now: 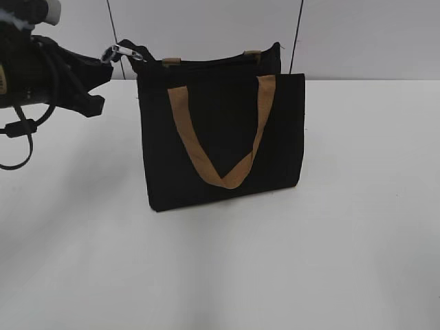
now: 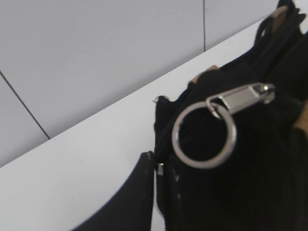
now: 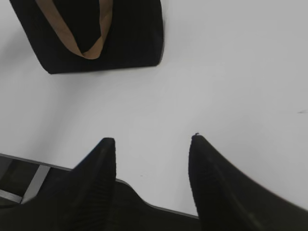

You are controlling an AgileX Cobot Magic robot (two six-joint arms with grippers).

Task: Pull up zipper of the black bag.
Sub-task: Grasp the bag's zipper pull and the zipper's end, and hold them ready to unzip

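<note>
Bag (image 1: 220, 137): black boxy fabric tote, standing upright on a white tabletop (image 1: 344, 240), broad face to the exterior camera, long axis running left to right. One tan strap handle (image 1: 223, 137) hangs down the front face in a V; tan tabs of the rear handle show at the top edge. Zipper (image 1: 206, 63): runs along the top edge, left to right; its silvery metal pull with a ring (image 2: 204, 134) sticks out past the bag's upper left corner, pointing left toward the left end effector (image 1: 96, 86). Left end effector: dark, at the pull; only one fingertip edge shows clearly in the wrist view, so its grip cannot be told. Right end effector (image 3: 151, 159): released, fingers spread, over bare tabletop, well apart from the bag. Zipper teeth hard to make out against the black fabric.
</note>
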